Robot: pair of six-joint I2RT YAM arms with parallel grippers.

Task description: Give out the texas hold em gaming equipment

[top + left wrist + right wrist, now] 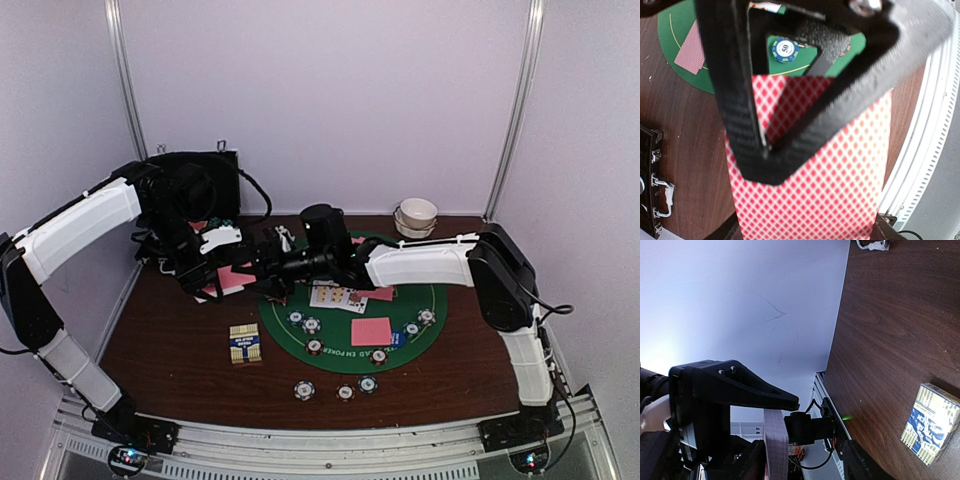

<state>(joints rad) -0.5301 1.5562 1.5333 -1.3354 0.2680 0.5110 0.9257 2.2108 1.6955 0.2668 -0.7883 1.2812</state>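
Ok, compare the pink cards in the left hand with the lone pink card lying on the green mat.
The held cards are pinched in the shut left hand; the lone card lies free, untouched. The held cards hang over the wooden table beside the green mat; the lone card lies flat on it. Both show pink backs.

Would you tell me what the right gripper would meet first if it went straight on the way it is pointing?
Likely the pink-backed cards pinched by the left gripper: they show edge-on just ahead of the right gripper, though depth is unclear.
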